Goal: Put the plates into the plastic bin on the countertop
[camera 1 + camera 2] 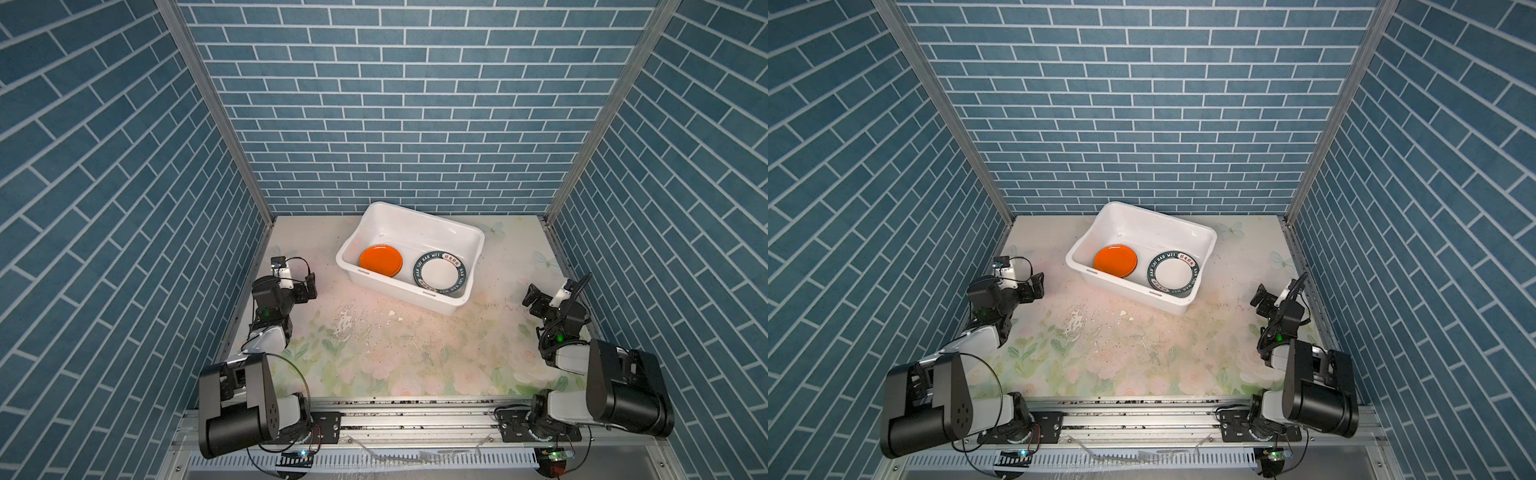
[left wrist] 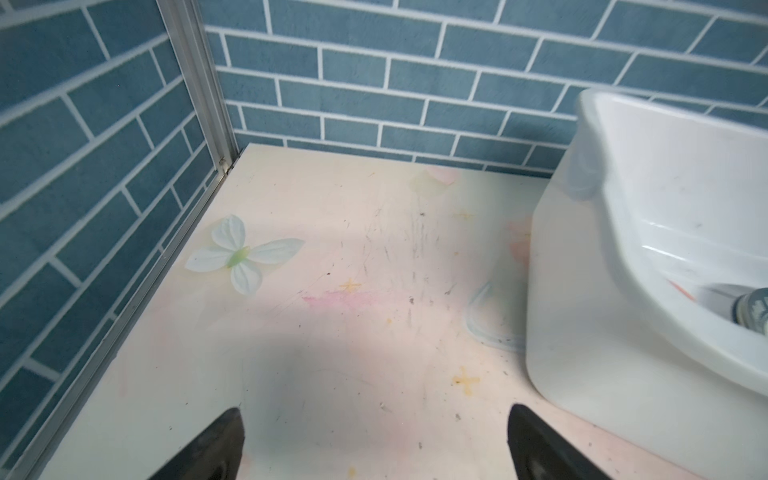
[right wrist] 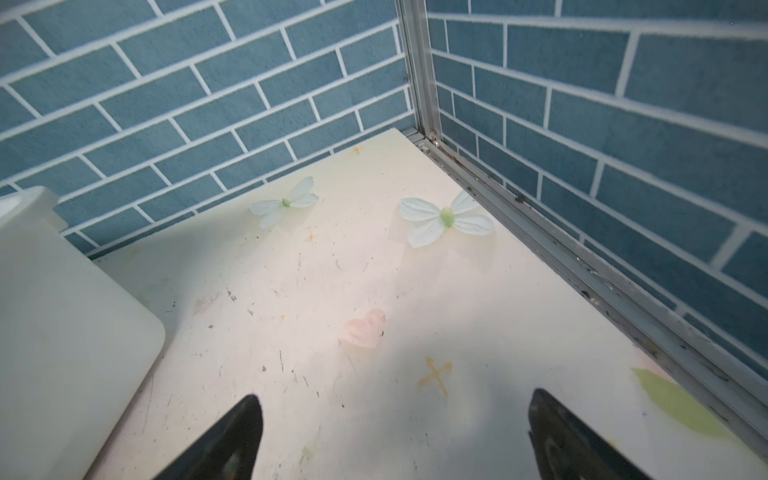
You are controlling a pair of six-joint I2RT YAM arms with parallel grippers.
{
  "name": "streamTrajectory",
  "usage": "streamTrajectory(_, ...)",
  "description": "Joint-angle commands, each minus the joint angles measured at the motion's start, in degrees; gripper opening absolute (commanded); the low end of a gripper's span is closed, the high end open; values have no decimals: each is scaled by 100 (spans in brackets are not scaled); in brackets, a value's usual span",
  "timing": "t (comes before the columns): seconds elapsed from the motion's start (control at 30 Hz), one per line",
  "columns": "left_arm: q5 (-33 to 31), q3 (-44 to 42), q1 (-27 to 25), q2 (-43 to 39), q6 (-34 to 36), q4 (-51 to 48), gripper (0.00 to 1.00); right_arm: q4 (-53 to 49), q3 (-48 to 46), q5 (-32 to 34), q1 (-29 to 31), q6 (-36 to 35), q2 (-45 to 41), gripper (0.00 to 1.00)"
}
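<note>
The white plastic bin (image 1: pixel 417 217) (image 1: pixel 1156 214) stands toward the back of the countertop (image 1: pixel 415 357). Inside it lie an orange plate (image 1: pixel 380 260) (image 1: pixel 1115 259) and a white plate with a dark-green lettered rim (image 1: pixel 439 272) (image 1: pixel 1173 274), each with other plate edges showing beneath. My left gripper (image 1: pixel 299 286) (image 2: pixel 376 440) hangs open and empty over the countertop, left of the bin (image 2: pixel 582 311). My right gripper (image 1: pixel 536 303) (image 3: pixel 395 432) is open and empty too, right of the bin (image 3: pixel 62 332).
Blue brick-pattern walls (image 1: pixel 395 104) close in the back and both sides, with metal corner posts (image 2: pixel 199 83) (image 3: pixel 419 70). A grey metal rail (image 1: pixel 415 415) runs along the front. A scuffed patch (image 1: pixel 349 326) marks the middle of the countertop.
</note>
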Motion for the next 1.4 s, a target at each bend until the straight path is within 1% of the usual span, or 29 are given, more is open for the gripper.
streamTrajectory(0.0,303,-400,-13,28,-246,896,100,1181,-239,-117,-112,-173,261,99)
streamTrajectory(0.03,249,-507,-25,133,-296,1195,100,1096,-198,-275,-133,-161,251,99)
streamTrajectory(0.17,202,-850,-33,750,-378,2388,100,530,49,-397,-167,-148,155,99)
streamTrajectory(0.23,299,-1099,-42,1239,-473,3415,100,445,81,-406,-177,-158,140,99)
streamTrajectory(0.27,496,-1184,-44,1457,-499,3908,99,469,77,-407,-176,-159,145,99)
streamTrajectory(0.3,777,-1250,-61,1521,-354,4069,100,465,76,-414,-178,-158,145,99)
streamTrajectory(0.37,859,-1371,-172,1539,-139,4297,100,511,45,-413,-179,-167,145,99)
streamTrajectory(0.43,896,-1473,-217,1632,-75,4573,100,676,-10,-426,-176,-168,179,99)
streamTrajectory(0.6,668,-1490,-309,1611,-2,4520,100,821,-73,-458,-162,-215,189,99)
streamTrajectory(0.67,254,-1481,-467,1730,80,4509,99,1220,-230,-510,-168,-240,307,99)
streamTrajectory(0.73,242,-1365,-526,1932,96,4534,100,1763,-387,-556,-173,-247,510,99)
streamTrajectory(0.8,104,-1292,-593,1778,168,4152,100,1981,-407,-616,-171,-238,651,99)
streamTrajectory(0.87,180,-1182,-596,1803,156,4014,100,1868,-365,-640,-169,-247,640,99)
streamTrajectory(0.93,191,-1053,-596,1727,194,3655,100,1530,-236,-650,-168,-281,547,99)
streamTrajectory(1.1,218,-950,-631,1712,229,3457,100,1205,-104,-656,-131,-344,477,99)
streamTrajectory(1.2,226,-939,-631,1711,231,3443,100,765,56,-570,52,-555,363,98)
streamTrajectory(1.23,227,-945,-635,1704,230,3439,100,657,91,-618,189,-761,343,98)
streamTrajectory(1.27,226,-943,-631,1712,236,3439,100,722,95,-677,405,-1042,401,99)
streamTrajectory(1.3,222,-945,-631,1712,234,3444,100,893,74,-569,734,-1409,598,99)
streamTrajectory(1.33,227,-945,-631,1711,239,3439,100,1239,27,-224,998,-1578,830,99)
streamTrajectory(1.37,226,-944,-631,1710,238,3441,100,1569,-51,69,1061,-1549,985,99)
